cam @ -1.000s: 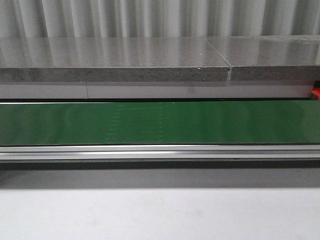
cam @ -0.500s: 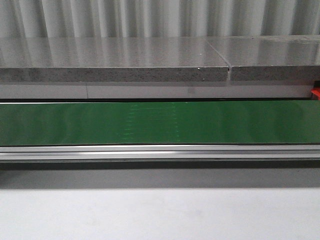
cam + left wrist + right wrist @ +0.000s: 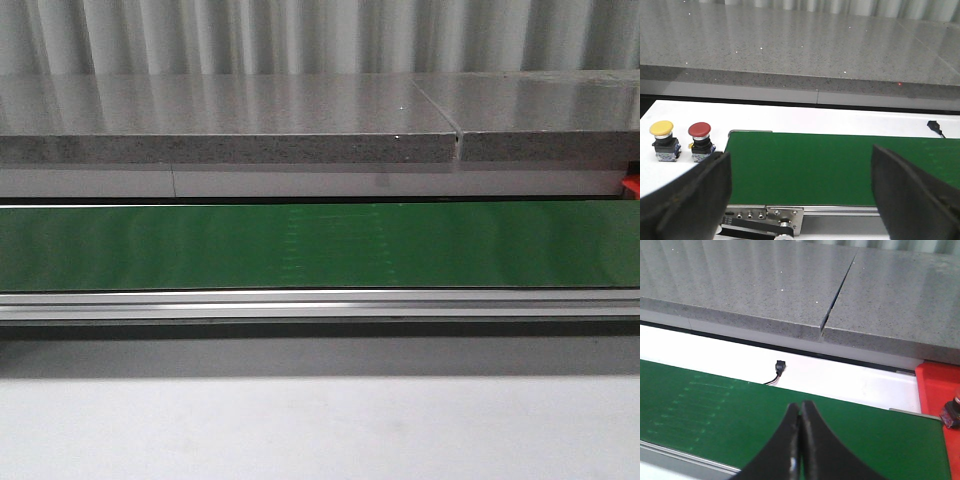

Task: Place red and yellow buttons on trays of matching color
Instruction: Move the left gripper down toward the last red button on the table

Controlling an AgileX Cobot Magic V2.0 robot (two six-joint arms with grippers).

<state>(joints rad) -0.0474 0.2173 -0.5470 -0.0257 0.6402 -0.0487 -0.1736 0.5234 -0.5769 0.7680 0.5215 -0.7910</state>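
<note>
Neither arm has a button in hand, so the task looks to be at its waiting or approach stage. In the left wrist view the left gripper (image 3: 800, 192) is released, its two dark fingers (image 3: 687, 200) spread wide above the green conveyor belt (image 3: 840, 167). Just off the end of the belt, on the white worktop (image 3: 790, 117), stand the yellow button (image 3: 662, 140) and the red button (image 3: 701, 141), upright and side by side, close together but apart; from that gripper they lie at about ten o'clock. In the right wrist view the right gripper (image 3: 800, 450) is clenched with its fingertips pressed together on nothing, hanging over the same belt. A red tray (image 3: 935, 390) shows at about two o'clock from it, beyond the belt's end, with a small dark object at its edge that is too cropped to name. No yellow tray is visible in any view, and the front view shows only the bare belt, the grey stone ledge (image 3: 230, 120) behind and a corner of the red tray at the right edge. The next move likely falls to the left arm: swing toward one button, centre the spread fingers around its body, and descend without knocking its neighbour.
</note>
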